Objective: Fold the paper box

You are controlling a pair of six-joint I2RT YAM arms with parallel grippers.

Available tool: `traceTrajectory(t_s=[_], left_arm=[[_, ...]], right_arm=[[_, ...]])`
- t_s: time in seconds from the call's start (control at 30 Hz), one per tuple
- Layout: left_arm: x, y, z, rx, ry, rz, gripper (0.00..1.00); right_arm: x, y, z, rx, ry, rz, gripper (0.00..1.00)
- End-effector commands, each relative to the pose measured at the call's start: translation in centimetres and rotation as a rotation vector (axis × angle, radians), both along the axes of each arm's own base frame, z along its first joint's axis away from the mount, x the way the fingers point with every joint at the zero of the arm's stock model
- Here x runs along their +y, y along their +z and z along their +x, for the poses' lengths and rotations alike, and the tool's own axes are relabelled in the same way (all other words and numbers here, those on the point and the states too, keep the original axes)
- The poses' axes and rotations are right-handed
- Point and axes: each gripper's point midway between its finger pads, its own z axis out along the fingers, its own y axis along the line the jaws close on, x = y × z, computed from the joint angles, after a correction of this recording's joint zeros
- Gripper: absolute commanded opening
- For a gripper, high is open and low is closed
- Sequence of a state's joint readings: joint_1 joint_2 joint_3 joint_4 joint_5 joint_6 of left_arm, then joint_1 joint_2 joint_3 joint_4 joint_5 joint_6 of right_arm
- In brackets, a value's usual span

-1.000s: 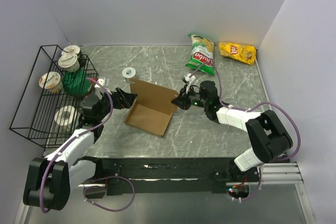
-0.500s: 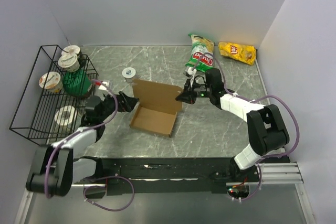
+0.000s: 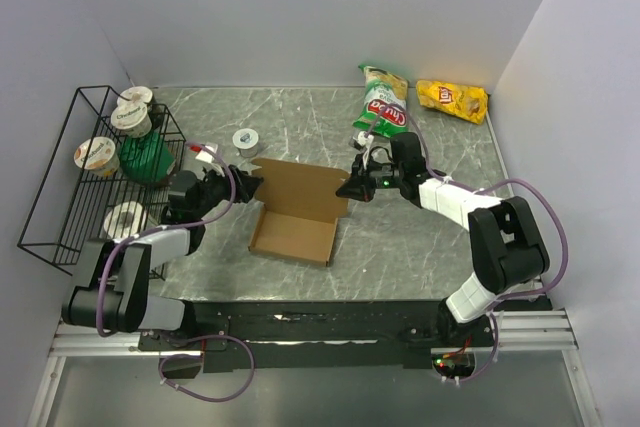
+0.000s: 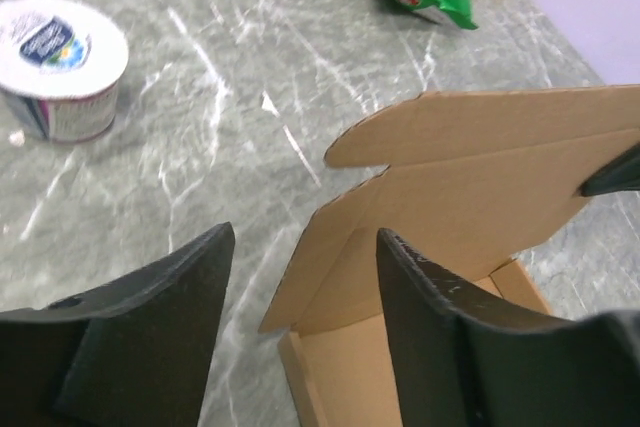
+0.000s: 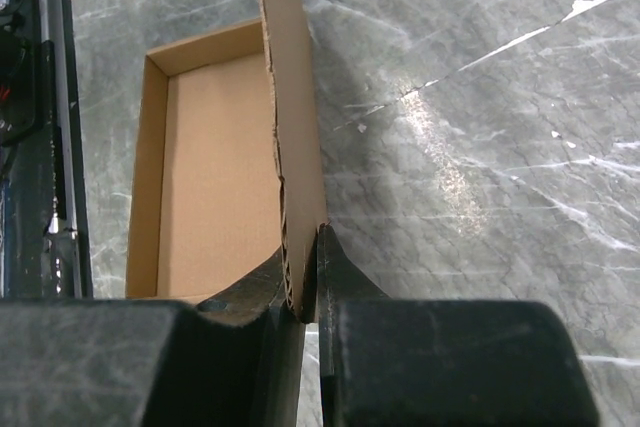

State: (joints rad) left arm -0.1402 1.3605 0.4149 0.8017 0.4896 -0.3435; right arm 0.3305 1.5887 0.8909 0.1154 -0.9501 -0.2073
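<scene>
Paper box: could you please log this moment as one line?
paper box: lid raised, not closed | right gripper: shut on lid edge | left gripper: open beside lid's left corner

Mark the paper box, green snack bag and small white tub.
paper box (image 4: pixel 480 167), left wrist view, on the upright lid panel.
green snack bag (image 3: pixel 383 104), top external view, middle of the bag.
small white tub (image 4: pixel 62 47), left wrist view, on its printed lid.
</scene>
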Motion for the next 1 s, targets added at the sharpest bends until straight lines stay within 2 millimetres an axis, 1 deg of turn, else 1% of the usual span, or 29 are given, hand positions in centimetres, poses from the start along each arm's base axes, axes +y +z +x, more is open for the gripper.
traceTrajectory(t_s=[0.0,0.07,0.17,0.27,0.3,0.33,0.47,0.57,0.7,0.77,0.8,0.87,0.9,0.93,0.97], left_arm=[[-0.9,2.0,0.5,-0.113,-0.073,0.012,0.61],[-1.3,1.4,0.5,-0.097,-0.102,0.012,0.59],[-1.8,1.3,0.3,-0.101,-0.136,0.002,0.54],[-1.9,1.3,0.1,-0.103,-0.145,-0.007,0.45],[-1.8,1.1,0.0,-0.095,-0.142,-0.007,0.39],[-2.0,1.4,-0.1,-0.106,-0.147,-0.012,0.37],[-2.5,1.5,-0.4,-0.107,-0.17,-0.034,0.3],[-3.2,1.3,-0.6,-0.1,-0.196,-0.035,0.29],[-4.5,1.3,-1.0,-0.097,-0.223,-0.026,0.23],[-4.6,1.2,-1.0,-0.098,-0.208,-0.02,0.2],[-5.0,0.9,-1.3,-0.088,-0.208,-0.017,0.15],[-4.8,1.0,-1.0,-0.098,-0.161,-0.002,0.12],[-5.2,0.8,-1.4,-0.091,-0.164,0.003,0.11],[-5.3,1.0,-1.6,-0.098,-0.158,0.004,0.1],[-5.2,0.9,-1.4,-0.101,-0.134,0.008,0.09]], right_arm=[[0.0,0.6,0.8,-0.027,0.005,0.011,0.14],[0.0,0.4,0.9,-0.024,0.0,0.008,0.14],[0.0,0.3,1.0,-0.02,-0.004,0.004,0.14],[-0.2,0.2,1.2,-0.023,-0.019,0.0,0.14],[-0.2,0.3,1.3,-0.029,-0.022,0.002,0.14],[-0.2,0.2,1.3,-0.029,-0.027,0.0,0.14],[-0.5,0.3,1.6,-0.053,-0.061,-0.007,0.14],[-0.7,0.3,1.6,-0.061,-0.07,-0.02,0.14],[-1.0,0.3,2.1,-0.084,-0.113,-0.045,0.14],[-0.9,0.3,2.1,-0.105,-0.129,-0.057,0.14],[-1.0,0.2,2.3,-0.116,-0.15,-0.066,0.14],[-1.1,0.2,2.5,-0.152,-0.189,-0.086,0.13],[-1.1,0.3,2.4,-0.163,-0.198,-0.086,0.13],[-1.3,0.7,2.6,-0.186,-0.225,-0.095,0.14],[-1.3,0.3,2.2,-0.187,-0.231,-0.103,0.13]])
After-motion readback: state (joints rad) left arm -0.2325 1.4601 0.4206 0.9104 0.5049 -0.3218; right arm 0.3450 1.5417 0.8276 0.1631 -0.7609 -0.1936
